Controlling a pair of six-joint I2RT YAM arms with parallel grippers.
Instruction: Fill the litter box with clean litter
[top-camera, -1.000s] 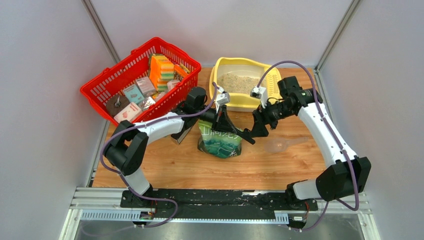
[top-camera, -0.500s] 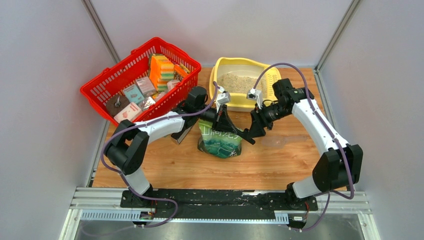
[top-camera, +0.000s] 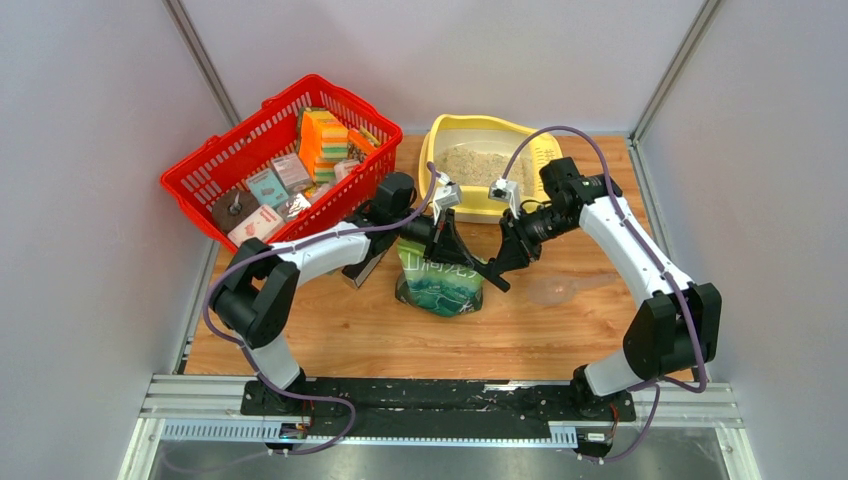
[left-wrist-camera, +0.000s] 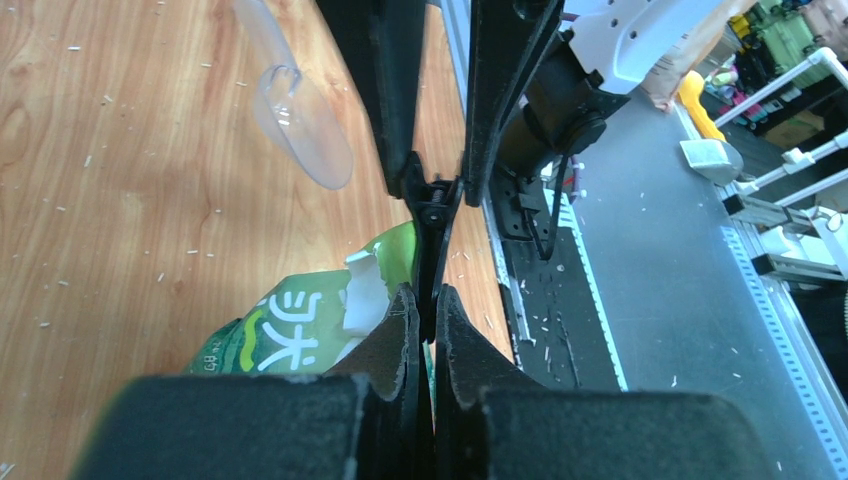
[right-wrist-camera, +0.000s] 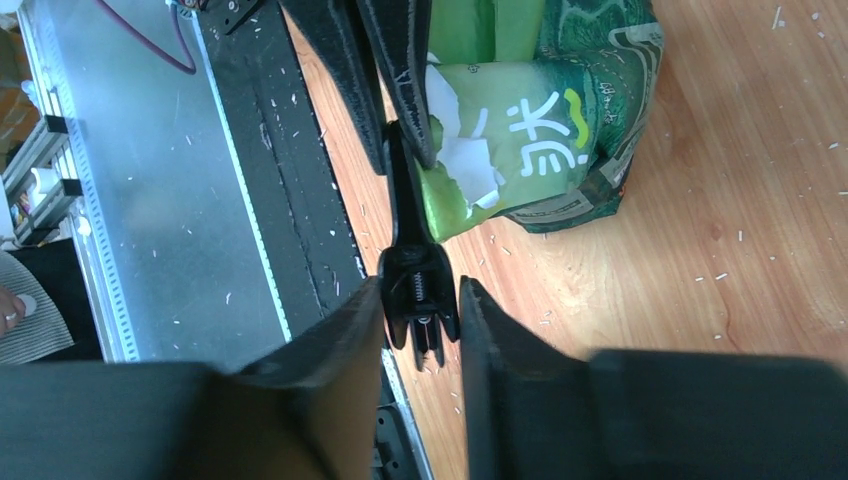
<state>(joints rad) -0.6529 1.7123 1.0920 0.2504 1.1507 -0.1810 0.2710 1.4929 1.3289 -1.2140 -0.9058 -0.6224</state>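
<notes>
Change: over the last second the right arm's elbow and wrist have swung inward toward the bag (top-camera: 440, 285); the left arm, bag and box have not moved.
Right gripper (right-wrist-camera: 418, 290): narrow, fingers set on both sides of the spring end of the clip (right-wrist-camera: 400, 190), apparently in contact. Whether the handles are being squeezed cannot be told.
Left gripper (left-wrist-camera: 428, 312): pinched tight on the clip's thin bar beside the bag mouth. Whether bag film is also caught in the pinch cannot be told.
Bag: upright on the table, near side of the box, top torn, clip off its mouth.
Litter box (top-camera: 432, 150): far side of the table, just beyond both grippers.
Litter (top-camera: 470, 163): a thin layer already in the basin; the rest presumably inside the bag.
Scoop (top-camera: 560, 290): lying on the table right of the bag, untouched.
Meaning: the right arm now appears placed to take the clip; the bag is already unclipped for pouring.
Risk: the clip may be dropped.
</notes>
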